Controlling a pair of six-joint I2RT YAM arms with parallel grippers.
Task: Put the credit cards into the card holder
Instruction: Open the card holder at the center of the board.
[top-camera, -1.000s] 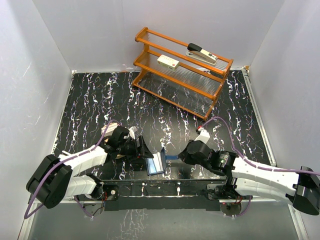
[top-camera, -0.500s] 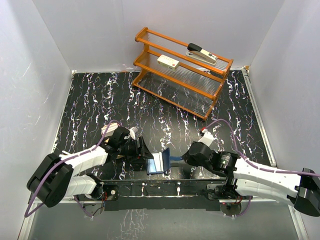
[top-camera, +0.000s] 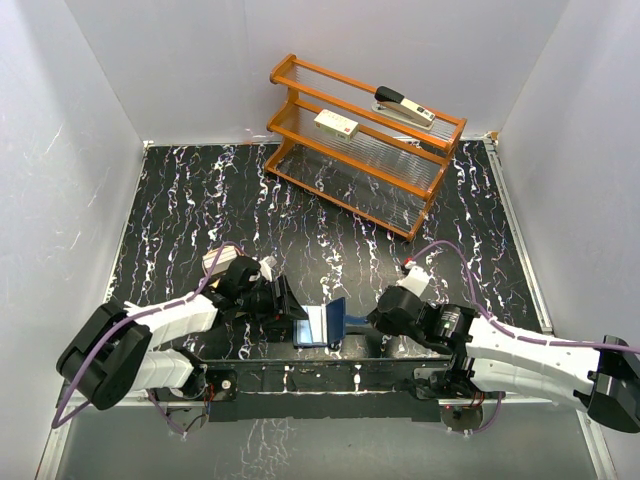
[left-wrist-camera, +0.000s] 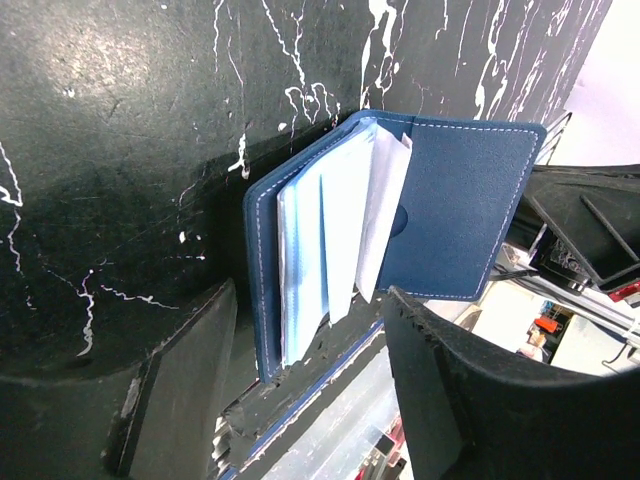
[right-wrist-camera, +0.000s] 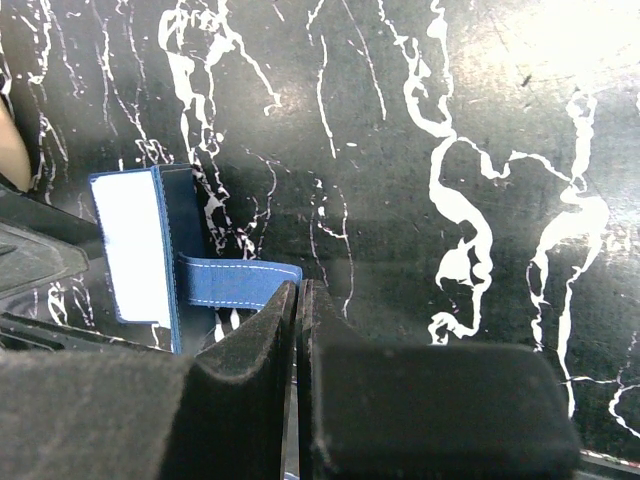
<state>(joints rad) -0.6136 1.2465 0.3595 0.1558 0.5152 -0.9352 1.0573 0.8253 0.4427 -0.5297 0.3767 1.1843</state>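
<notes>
Jaws: right gripper (right-wrist-camera: 298, 288) clamped, apparently on the tab (right-wrist-camera: 240, 283) of the card holder (left-wrist-camera: 460, 200); left gripper (left-wrist-camera: 310, 300) part-open astride it. Close squarely.

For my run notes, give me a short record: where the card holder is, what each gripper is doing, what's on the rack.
card holder: open, near table edge, between the grippers
left gripper: open, jaws either side of the card holder
right gripper: shut on the holder's snap tab
rack: back of table, holding a box and a stapler
inside holder: pale leaves; credit cards or pockets, cannot tell
</notes>
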